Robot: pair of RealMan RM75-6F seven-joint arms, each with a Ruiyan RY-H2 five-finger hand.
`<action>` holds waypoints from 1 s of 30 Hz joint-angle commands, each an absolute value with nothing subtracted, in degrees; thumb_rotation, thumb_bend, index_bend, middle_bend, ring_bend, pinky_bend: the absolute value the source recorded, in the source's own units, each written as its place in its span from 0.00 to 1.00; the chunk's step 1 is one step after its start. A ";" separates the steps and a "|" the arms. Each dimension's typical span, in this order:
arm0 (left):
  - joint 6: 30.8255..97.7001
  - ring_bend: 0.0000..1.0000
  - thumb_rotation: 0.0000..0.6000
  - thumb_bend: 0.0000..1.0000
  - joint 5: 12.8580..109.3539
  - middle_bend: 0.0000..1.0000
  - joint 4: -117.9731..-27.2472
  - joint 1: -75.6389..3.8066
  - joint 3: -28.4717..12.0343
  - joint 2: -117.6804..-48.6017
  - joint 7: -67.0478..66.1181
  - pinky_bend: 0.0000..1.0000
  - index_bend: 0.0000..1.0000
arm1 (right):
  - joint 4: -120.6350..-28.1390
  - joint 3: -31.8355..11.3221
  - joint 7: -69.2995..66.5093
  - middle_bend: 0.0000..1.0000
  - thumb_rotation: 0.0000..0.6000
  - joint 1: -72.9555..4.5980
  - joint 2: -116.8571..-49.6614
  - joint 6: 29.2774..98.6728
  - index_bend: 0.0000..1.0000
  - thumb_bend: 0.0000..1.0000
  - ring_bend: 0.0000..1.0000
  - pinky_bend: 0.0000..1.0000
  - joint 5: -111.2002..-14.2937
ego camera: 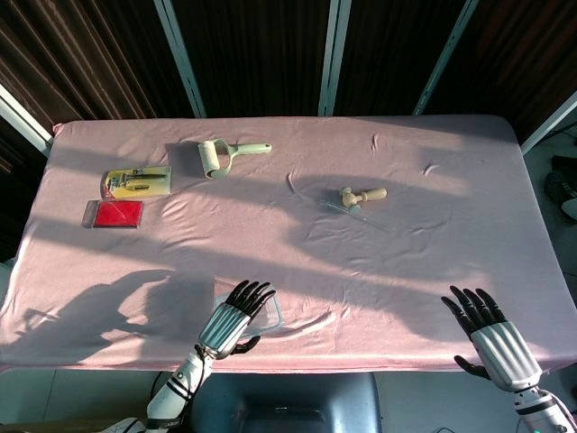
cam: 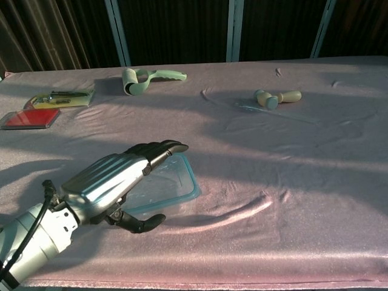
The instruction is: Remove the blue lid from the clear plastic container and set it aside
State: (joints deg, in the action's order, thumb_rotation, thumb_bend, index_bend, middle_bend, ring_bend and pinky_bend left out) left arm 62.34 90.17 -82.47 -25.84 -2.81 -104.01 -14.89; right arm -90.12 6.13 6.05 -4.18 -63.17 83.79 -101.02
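The clear plastic container with its blue-rimmed lid [cam: 173, 182] sits near the front edge of the pink-clothed table, left of centre; the head view shows only its right part [ego camera: 269, 311]. My left hand [cam: 115, 179] lies over its left half, fingers stretched flat across the lid and thumb curled by the near edge. I cannot tell whether the hand touches the lid. In the head view the left hand [ego camera: 230, 320] hides most of the box. My right hand [ego camera: 487, 332] hovers at the front right corner with fingers spread, holding nothing.
A pale green lint roller [cam: 148, 77] lies at the back left. A yellow packet [cam: 60, 97] and a red card [cam: 29, 119] are at the far left. A small wooden tool on clear film [cam: 276, 97] lies at the back right. The cloth [cam: 254, 206] is wrinkled.
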 commanded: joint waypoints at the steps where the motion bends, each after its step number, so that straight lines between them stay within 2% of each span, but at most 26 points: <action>1: 58.72 0.00 1.00 0.29 86.08 0.00 -87.32 -26.82 -3.41 -100.60 -16.76 0.00 0.00 | -90.14 6.13 6.05 0.00 1.00 -4.22 -63.16 83.74 0.00 0.27 0.00 0.00 -101.02; 8: 56.74 0.00 1.00 0.29 81.52 0.00 -92.06 -28.08 -4.55 -97.13 -20.90 0.00 0.00 | -90.14 6.30 5.81 0.00 1.00 -4.19 -63.02 83.96 0.00 0.27 0.00 0.00 -101.40; 15: 51.93 0.00 1.00 0.29 72.32 0.00 -96.73 -30.29 -6.37 -93.43 -22.05 0.00 0.00 | -89.95 6.40 5.15 0.00 1.00 -4.14 -62.77 84.19 0.00 0.27 0.00 0.00 -101.57; 30: 52.26 0.00 1.00 0.29 68.57 0.00 -99.94 -32.92 -6.52 -89.60 -23.26 0.00 0.00 | -90.16 6.53 5.59 0.00 1.00 -4.12 -62.74 84.08 0.00 0.27 0.00 0.00 -101.72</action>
